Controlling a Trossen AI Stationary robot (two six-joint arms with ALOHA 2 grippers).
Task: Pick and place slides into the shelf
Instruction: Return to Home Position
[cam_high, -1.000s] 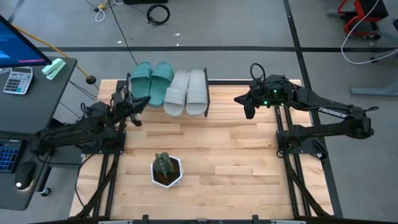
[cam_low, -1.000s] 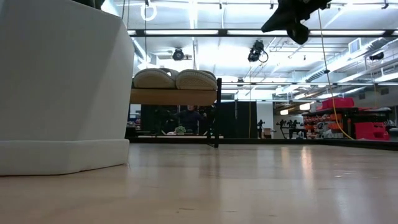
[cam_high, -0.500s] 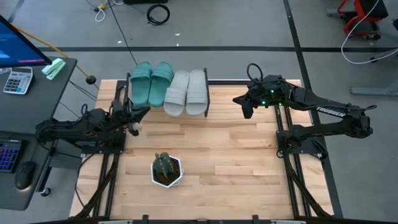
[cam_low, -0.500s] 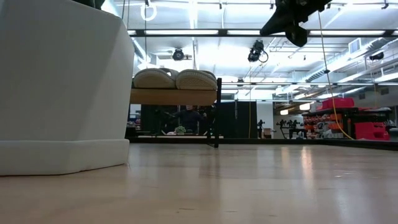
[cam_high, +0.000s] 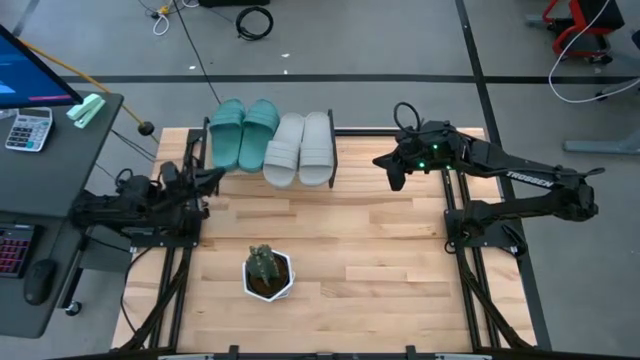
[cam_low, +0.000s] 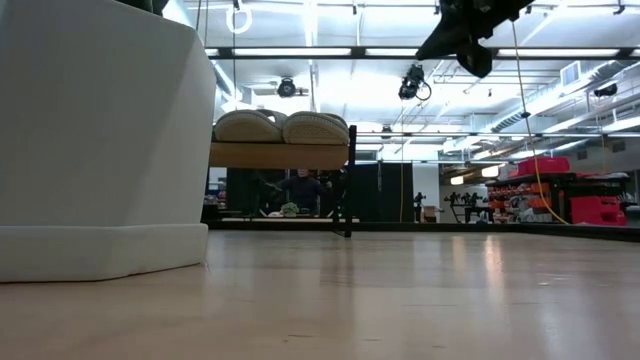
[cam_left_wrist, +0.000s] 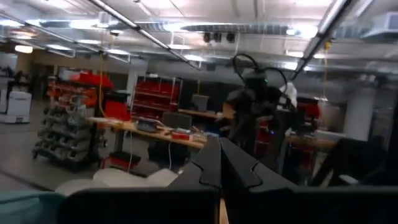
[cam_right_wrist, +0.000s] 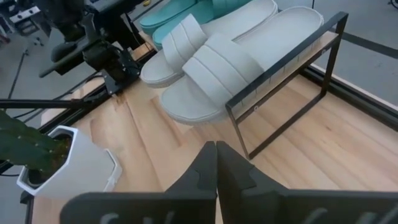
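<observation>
Since the four slides (cam_high: 285, 148) lie side by side on the shelf (cam_high: 334, 160) at the table's far edge, the teal pair (cam_high: 243, 128) left of the grey pair (cam_high: 318, 145), nothing looks left to lift. Over the table's left edge the left gripper (cam_high: 210, 178) waits, while the right gripper (cam_high: 392, 168) hangs to the shelf's right; both have their fingers pressed together on nothing. If one needed nudging, the soft, light rubber would likely flex, so the wide ribbed strap (cam_right_wrist: 217, 62) seems the surest hold
</observation>
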